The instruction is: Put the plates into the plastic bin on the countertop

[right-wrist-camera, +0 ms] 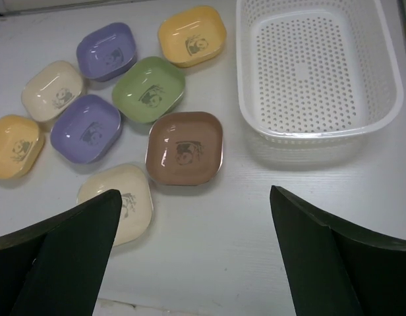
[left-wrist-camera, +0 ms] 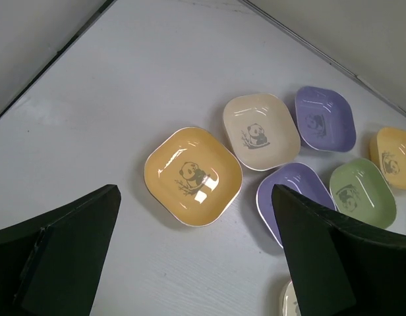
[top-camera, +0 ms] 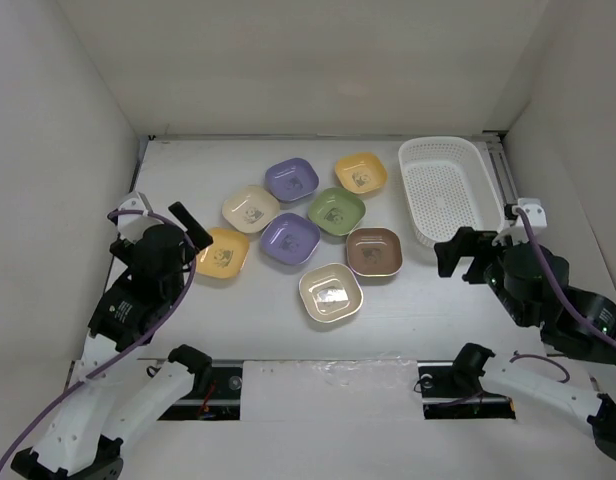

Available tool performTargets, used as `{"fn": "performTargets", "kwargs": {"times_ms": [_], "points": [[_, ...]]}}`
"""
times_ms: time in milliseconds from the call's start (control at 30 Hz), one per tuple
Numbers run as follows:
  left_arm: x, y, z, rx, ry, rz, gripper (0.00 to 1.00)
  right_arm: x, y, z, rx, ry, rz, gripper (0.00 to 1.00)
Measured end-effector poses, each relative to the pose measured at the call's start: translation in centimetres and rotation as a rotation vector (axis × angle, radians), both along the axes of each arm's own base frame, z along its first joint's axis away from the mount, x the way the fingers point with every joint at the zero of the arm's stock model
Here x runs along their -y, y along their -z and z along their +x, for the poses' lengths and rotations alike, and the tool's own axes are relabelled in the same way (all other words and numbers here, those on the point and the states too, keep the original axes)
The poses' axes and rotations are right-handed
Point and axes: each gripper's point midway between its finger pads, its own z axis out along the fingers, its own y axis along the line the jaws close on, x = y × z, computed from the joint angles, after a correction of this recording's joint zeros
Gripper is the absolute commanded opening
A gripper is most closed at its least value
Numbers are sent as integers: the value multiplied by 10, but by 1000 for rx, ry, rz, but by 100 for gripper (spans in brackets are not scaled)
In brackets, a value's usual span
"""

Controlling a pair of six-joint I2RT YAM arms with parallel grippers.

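Eight plates (top-camera: 291, 238) lie in a loose group on the worktop (top-camera: 188, 170), beside the plastic bin (top-camera: 440, 195), which has nothing inside. I judge that no plate is placed yet, so the whole task is left. The left hand (top-camera: 193, 232) and the right hand (top-camera: 466, 255) are both wide open and hold nothing.

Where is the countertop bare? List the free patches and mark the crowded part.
Free: the back-left countertop corner, behind the far cream plate; the lane between the brown plate and the plastic bin; the strip in front of the near cream plate. The bin is empty. Crowded: the plates cluster tightly mid-counter.
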Motion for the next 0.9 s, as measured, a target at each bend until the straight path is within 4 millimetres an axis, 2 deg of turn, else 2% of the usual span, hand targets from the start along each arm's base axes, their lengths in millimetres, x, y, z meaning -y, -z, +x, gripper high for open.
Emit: {"fn": "performTargets", "kwargs": {"times_ms": [133, 267, 333, 433, 500, 567, 633, 767, 900], "points": [[1, 0, 2, 4, 0, -2, 100, -18, 7, 1, -19, -79, -7, 100], [2, 4, 3, 1, 5, -3, 100, -54, 30, 3, -88, -204, 1, 100], [3, 4, 4, 5, 7, -6, 100, -81, 54, 7, -164, -267, -4, 100], [5, 6, 5, 4, 12, -9, 100, -113, 110, 13, -314, -319, -33, 100], [5, 7, 5, 2, 16, -10, 100, -121, 148, 10, -408, -331, -65, 99], [6, 8, 5, 1, 20, -13, 100, -123, 177, 4, -483, -340, -86, 96], [7, 9, 4, 5, 26, -17, 100, -126, 189, 1, -515, -346, -87, 93], [9, 8, 4, 9, 39, -25, 100, -144, 198, 9, -532, -366, -64, 86], [11, 7, 5, 13, 48, -30, 100, -157, 226, 14, -582, -372, -82, 81]]}}
